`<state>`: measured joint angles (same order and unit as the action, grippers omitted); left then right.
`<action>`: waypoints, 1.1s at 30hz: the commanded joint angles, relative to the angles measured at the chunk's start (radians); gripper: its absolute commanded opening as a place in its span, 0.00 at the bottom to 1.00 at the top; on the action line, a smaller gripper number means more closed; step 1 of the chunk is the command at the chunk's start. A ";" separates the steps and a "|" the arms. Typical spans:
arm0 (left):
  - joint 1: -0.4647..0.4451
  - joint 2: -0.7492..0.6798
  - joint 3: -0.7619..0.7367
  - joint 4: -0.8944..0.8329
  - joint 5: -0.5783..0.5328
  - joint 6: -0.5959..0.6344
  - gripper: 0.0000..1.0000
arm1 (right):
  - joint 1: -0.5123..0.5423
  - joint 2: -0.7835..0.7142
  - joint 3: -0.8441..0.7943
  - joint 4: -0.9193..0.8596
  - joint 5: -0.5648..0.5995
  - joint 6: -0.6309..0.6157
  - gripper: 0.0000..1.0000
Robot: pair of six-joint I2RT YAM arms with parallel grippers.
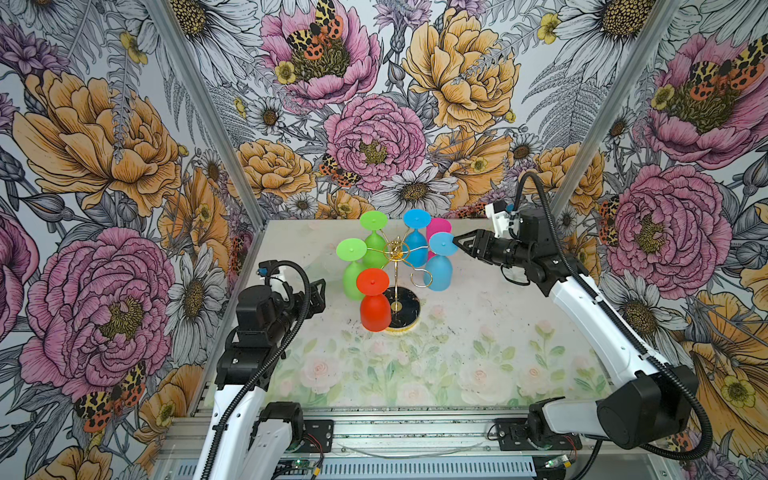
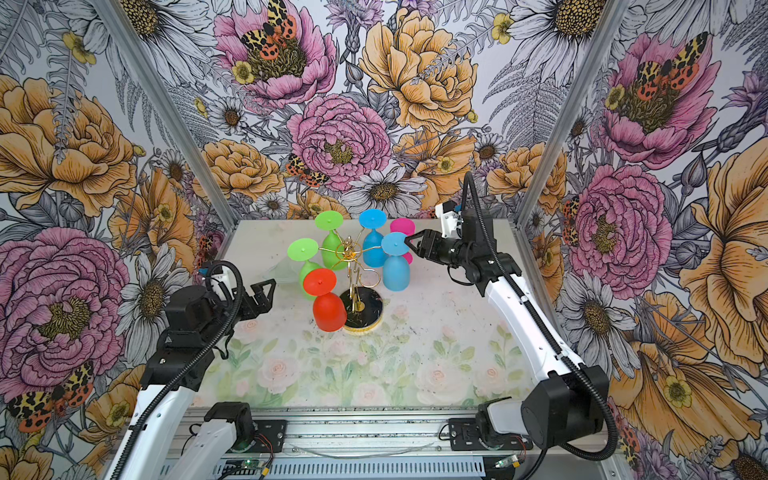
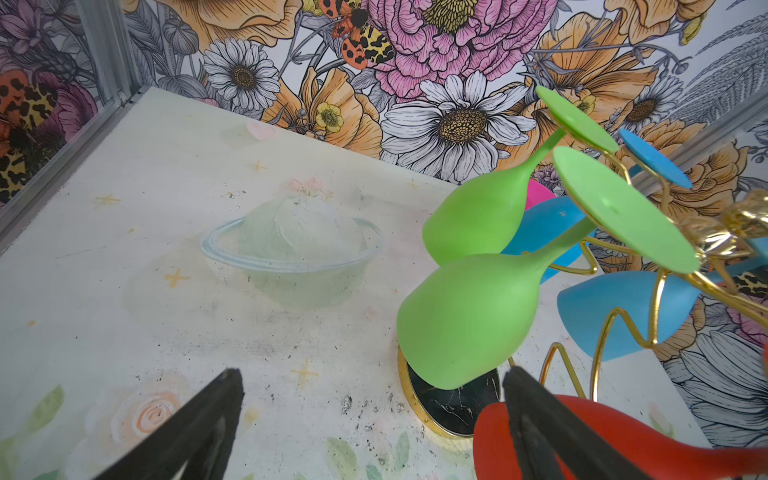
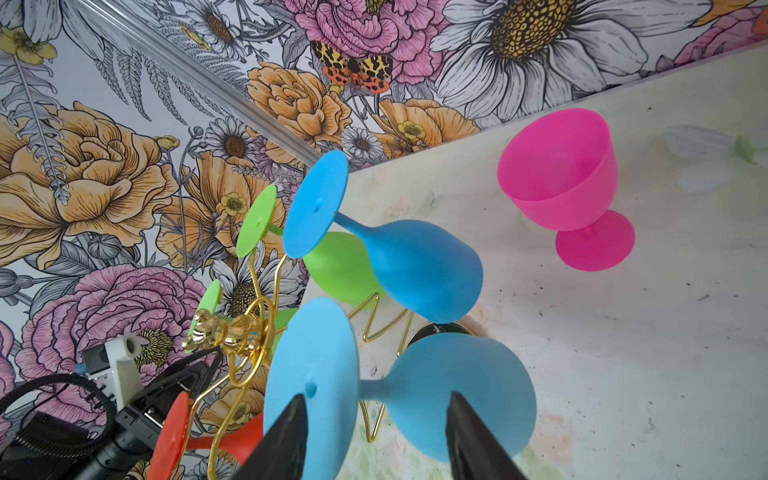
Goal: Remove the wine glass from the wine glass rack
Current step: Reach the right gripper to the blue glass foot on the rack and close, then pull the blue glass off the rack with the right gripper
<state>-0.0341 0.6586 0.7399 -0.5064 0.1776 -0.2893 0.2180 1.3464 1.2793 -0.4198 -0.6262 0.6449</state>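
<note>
The wine glass rack (image 1: 397, 249) (image 2: 350, 250) is a gold wire stand on a round black base (image 1: 405, 309). Upside down from its arms hang two green, two blue and a red wine glass (image 1: 375, 311). My right gripper (image 1: 456, 241) (image 4: 377, 397) is closing at the light blue wine glass (image 1: 438, 272) (image 4: 478, 386) on the rack's right. One finger lies over the outer face of its foot (image 4: 311, 374) and the other beside its bowl; I cannot tell whether they touch. My left gripper (image 1: 318, 291) (image 3: 372, 374) is open and empty, left of the red glass.
A pink glass (image 1: 438, 226) (image 4: 557, 174) stands upright on the table behind the rack, near the back wall. A faint ringed shape is printed on the table left of the rack. Flowered walls close in the back and both sides.
</note>
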 commanded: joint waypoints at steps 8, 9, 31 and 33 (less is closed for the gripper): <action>0.010 -0.012 -0.017 0.027 0.027 -0.007 0.99 | 0.020 -0.018 -0.036 0.112 -0.037 0.060 0.39; 0.010 -0.012 -0.018 0.026 0.027 -0.007 0.99 | 0.021 -0.017 -0.039 0.119 -0.036 0.065 0.37; 0.012 -0.024 -0.018 0.028 0.023 -0.006 0.99 | 0.039 -0.055 -0.077 0.187 -0.052 0.137 0.00; 0.011 -0.025 -0.017 0.027 0.021 -0.006 0.99 | 0.050 -0.059 -0.079 0.188 -0.054 0.141 0.00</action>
<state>-0.0341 0.6476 0.7307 -0.5030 0.1822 -0.2893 0.2562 1.3052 1.2121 -0.2272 -0.6788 0.7856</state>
